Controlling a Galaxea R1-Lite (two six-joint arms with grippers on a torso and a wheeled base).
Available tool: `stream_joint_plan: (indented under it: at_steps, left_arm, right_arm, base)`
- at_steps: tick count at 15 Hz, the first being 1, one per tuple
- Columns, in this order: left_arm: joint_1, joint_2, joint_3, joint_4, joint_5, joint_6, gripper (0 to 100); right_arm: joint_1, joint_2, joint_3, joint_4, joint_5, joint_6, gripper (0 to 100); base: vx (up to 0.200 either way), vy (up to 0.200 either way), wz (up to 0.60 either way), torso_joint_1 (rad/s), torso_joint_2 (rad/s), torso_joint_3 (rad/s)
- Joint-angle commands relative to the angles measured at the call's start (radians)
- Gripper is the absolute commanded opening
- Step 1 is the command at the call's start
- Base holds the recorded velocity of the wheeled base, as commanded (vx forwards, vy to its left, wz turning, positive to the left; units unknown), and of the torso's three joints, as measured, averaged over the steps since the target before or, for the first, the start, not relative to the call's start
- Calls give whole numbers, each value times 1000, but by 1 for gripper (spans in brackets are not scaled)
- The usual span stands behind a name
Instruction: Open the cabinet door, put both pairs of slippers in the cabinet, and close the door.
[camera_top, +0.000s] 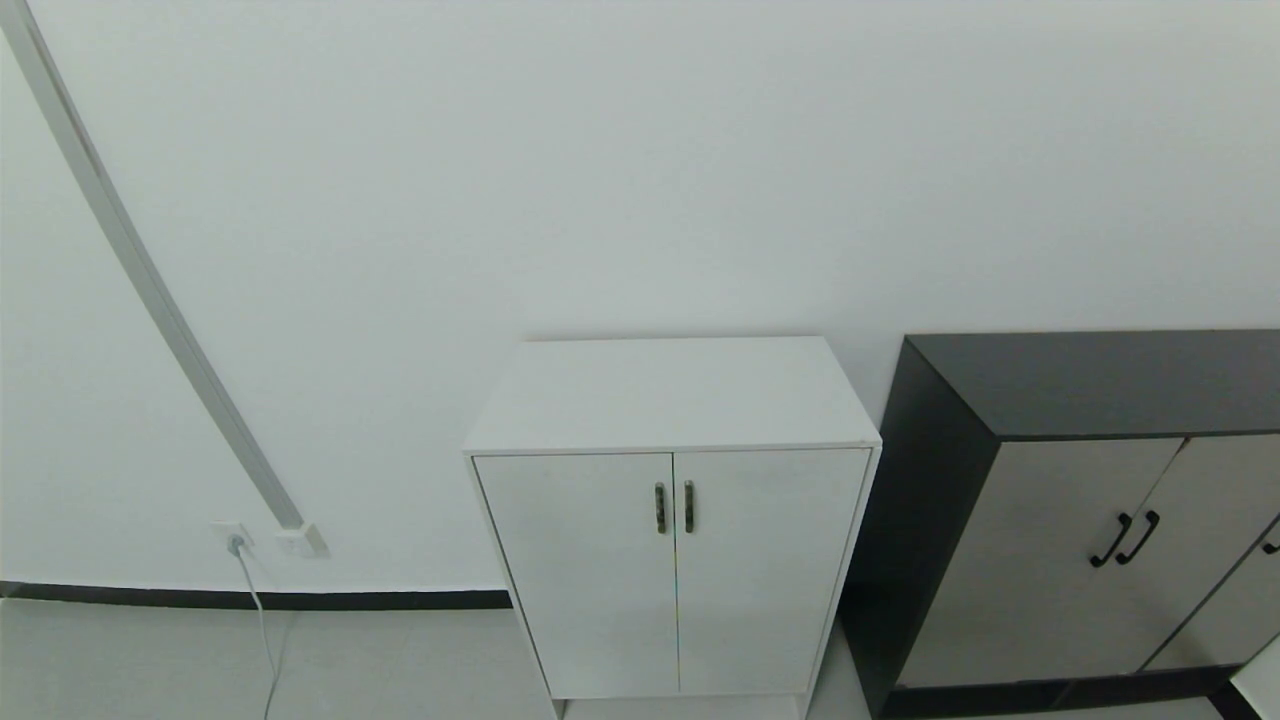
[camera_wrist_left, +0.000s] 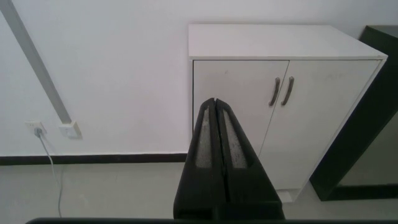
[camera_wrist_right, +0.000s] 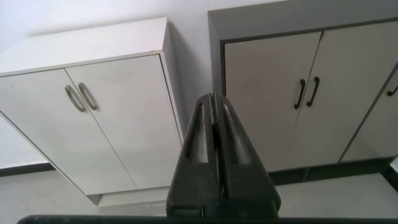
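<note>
White board makes up the white cabinet (camera_top: 670, 400), which stands on the floor (camera_top: 150, 660) against the wall (camera_top: 640, 150), about the middle of the head view. Its left door (camera_top: 585, 570) and right door (camera_top: 765, 560) are both shut, meeting at a thin seam, so whatever is inside is hidden. Two slim upright handles (camera_top: 660, 508) sit side by side at that seam, near the top of the doors. The cabinet's foot is cut off by the lower edge of the head view.

Just beside it on the robot's right stands a dark cabinet (camera_top: 930, 520) with grey doors and a pair of black handles (camera_top: 1125, 540); it runs off the right edge, and a further door there shows only a sliver.

The left tool (camera_wrist_left: 214, 102) hangs in front of the white cabinet, apart from it, its two fingers pressed together with nothing between them; its body covers the lower part of the left door in the left wrist view. The right tool (camera_wrist_right: 212, 96) is likewise closed tight and empty, and in the right wrist view it hides the lower stretch where the two cabinets meet.

On the wall to the left, a grey conduit strip (camera_top: 140, 260) slants down to a socket (camera_top: 232, 537); a cable (camera_top: 262, 620) drops from it and leaves the picture at the bottom
</note>
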Motion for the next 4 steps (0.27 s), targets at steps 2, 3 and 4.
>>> stream_joint_plan:
  at_steps: [2,3,4]
  left_arm:
    - [0,1,0,0,0,0,0]
    - [0,1,0,0,0,0,0]
    - [0,1,0,0,0,0,0]
  right_arm:
    - [1,0,0,0,0,-1,0]
    - [1,0,0,0,0,-2,0]
    - [1,0,0,0,2,-2,0]
  base:
    - [0,0,0,0,0,0]
    - [0,0,0,0,0,0]
    - [0,0,0,0,0,0]
